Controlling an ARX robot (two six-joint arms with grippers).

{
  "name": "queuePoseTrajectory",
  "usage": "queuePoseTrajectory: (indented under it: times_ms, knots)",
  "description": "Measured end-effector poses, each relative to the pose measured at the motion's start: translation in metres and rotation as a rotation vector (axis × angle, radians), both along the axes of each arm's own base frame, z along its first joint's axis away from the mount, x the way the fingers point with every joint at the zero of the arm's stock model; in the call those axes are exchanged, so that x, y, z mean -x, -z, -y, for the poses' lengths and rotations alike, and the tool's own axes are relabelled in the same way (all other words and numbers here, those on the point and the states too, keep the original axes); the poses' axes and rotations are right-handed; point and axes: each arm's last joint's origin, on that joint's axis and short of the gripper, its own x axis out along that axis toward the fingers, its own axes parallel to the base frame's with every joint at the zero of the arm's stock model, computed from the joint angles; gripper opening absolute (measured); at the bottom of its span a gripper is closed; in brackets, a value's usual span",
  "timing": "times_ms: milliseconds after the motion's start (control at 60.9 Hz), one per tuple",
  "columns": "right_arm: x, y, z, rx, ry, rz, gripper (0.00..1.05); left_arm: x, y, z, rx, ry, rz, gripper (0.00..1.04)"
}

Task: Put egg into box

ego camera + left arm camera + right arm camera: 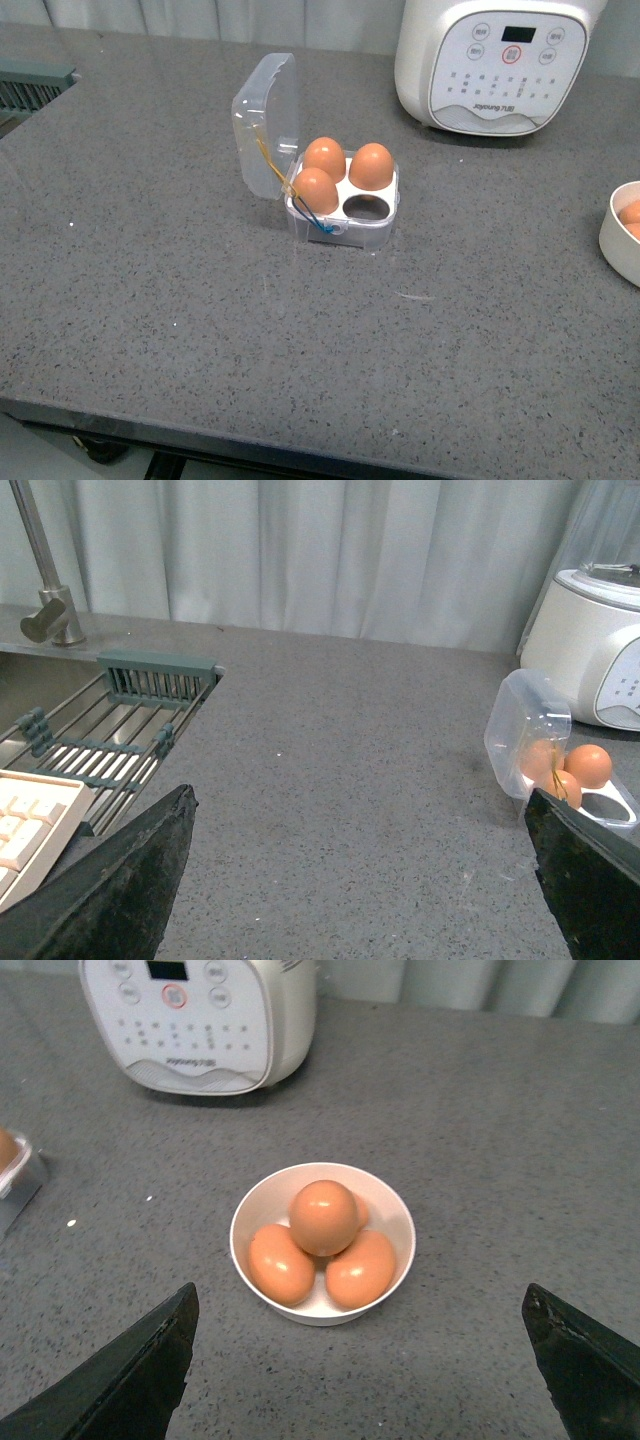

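The clear box (340, 225) stands open in the middle of the grey counter, lid up on its left. Three orange-brown eggs fill three cells; the front right cell (365, 206) is empty. The box also shows in the left wrist view (610, 805). In the right wrist view a round white bowl (250, 1220) holds at least four eggs, one egg (323, 1216) lying on top of the others. My right gripper (360, 1360) is open, a short way back from the bowl. My left gripper (360, 865) is open over bare counter, left of the box. Neither arm shows in the front view.
A big white cooker (495, 60) stands at the back right of the counter. The bowl's rim (612, 235) shows at the right edge in the front view. A sink with a drying rack (150, 695) and a tap (45, 580) lies to the far left.
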Motion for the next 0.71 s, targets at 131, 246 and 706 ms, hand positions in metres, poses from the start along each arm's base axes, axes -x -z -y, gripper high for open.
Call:
queuePoseTrajectory:
  times_ms: [131,246,706]
  knots:
    - [-0.017,0.005,0.009,0.012,-0.034,-0.035,0.95,0.0,0.0,0.0,0.0,0.0,0.0,0.98]
    - [-0.031,0.011,0.018,0.021,-0.017,-0.057,0.95,0.0,0.0,0.0,0.0,0.0,0.0,0.98]
    - [-0.075,0.038,0.023,0.006,-0.107,-0.154,0.95,0.0,0.0,0.0,0.0,0.0,0.0,0.98]
